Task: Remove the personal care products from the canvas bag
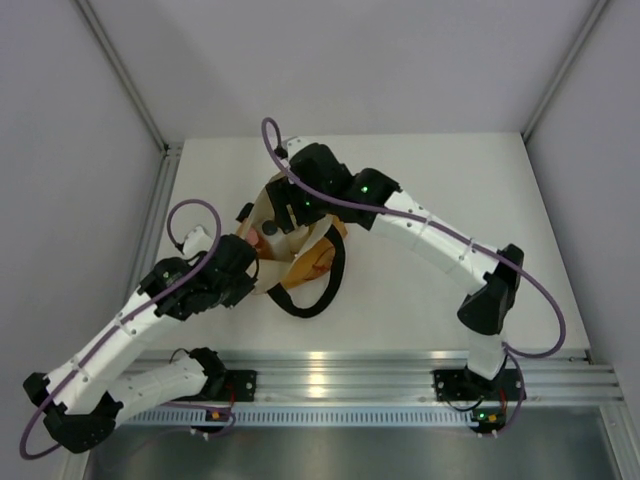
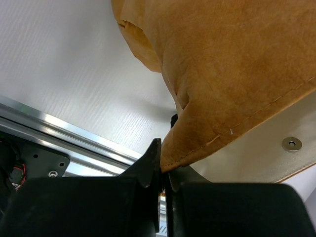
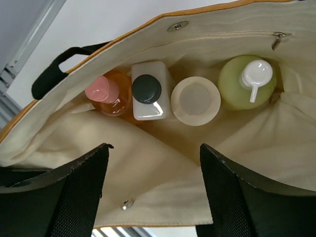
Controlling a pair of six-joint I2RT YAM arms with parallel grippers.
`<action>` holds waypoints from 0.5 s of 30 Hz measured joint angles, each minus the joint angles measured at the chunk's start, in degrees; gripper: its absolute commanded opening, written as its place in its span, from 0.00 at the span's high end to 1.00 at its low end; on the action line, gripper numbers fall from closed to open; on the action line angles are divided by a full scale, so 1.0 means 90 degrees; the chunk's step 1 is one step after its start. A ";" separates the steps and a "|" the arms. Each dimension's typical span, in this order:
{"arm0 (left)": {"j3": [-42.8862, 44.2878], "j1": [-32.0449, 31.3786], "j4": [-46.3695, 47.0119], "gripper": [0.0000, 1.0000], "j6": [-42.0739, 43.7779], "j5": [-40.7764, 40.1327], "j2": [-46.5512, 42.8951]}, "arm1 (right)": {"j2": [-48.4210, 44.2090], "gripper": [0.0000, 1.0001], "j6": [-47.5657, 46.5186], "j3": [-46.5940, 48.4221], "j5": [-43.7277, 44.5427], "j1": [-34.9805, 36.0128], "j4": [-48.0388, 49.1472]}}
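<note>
My left tool (image 2: 163, 174) is clamped on the canvas bag (image 2: 237, 74) rim. My right tool (image 3: 154, 148) hangs spread above four bottles (image 3: 195, 96) inside it, upper centre. I'd centre over the dark-capped bottle (image 3: 146, 90) before descending.

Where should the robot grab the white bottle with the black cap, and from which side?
By its dark cap, coming straight down through the open mouth of the canvas bag. The white bottle stands upright, closely flanked by the orange bottle and the beige one, so gripping across its two free sides probably works best.
</note>
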 measured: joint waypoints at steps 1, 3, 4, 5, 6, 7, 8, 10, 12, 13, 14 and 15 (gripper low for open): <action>0.0032 0.0000 -0.0034 1.00 -0.0027 -0.0049 0.0053 | 0.0119 0.32 -0.0063 0.0058 0.0083 0.0041 0.0017; 0.0119 0.0000 -0.0092 1.00 -0.0080 -0.0134 0.0160 | 0.0296 0.34 -0.0151 0.0146 0.0206 0.0136 0.0036; 0.0155 0.0000 -0.0109 1.00 -0.0100 -0.0187 0.0199 | 0.0379 0.35 -0.0199 0.0168 0.0255 0.0194 0.0066; 0.0194 0.0000 -0.0138 1.00 -0.0117 -0.0223 0.0231 | 0.0457 0.36 -0.0228 0.0168 0.0291 0.0250 0.0107; 0.0231 0.0000 -0.0160 1.00 -0.0126 -0.0257 0.0257 | 0.0534 0.36 -0.0262 0.0165 0.0321 0.0299 0.0158; 0.0265 0.0000 -0.0185 1.00 -0.0138 -0.0287 0.0282 | 0.0619 0.38 -0.0306 0.0165 0.0350 0.0338 0.0214; 0.0306 0.0000 -0.0211 1.00 -0.0141 -0.0313 0.0316 | 0.0707 0.39 -0.0335 0.0165 0.0381 0.0369 0.0277; 0.0393 0.0000 -0.0226 1.00 -0.0134 -0.0359 0.0393 | 0.0901 0.41 -0.0393 0.0165 0.0440 0.0398 0.0391; 0.0503 0.0000 -0.0255 1.00 -0.0083 -0.0376 0.0495 | 0.1086 0.41 -0.0435 0.0165 0.0469 0.0398 0.0461; 0.0561 0.0000 -0.0270 1.00 -0.0051 -0.0386 0.0554 | 0.1156 0.41 -0.0449 0.0165 0.0476 0.0398 0.0476; 0.0617 0.0000 -0.0284 1.00 -0.0007 -0.0401 0.0612 | 0.1231 0.41 -0.0474 0.0165 0.0495 0.0396 0.0508; 0.0665 0.0000 -0.0291 1.00 0.0034 -0.0403 0.0665 | 0.1304 0.41 -0.0488 0.0165 0.0508 0.0398 0.0539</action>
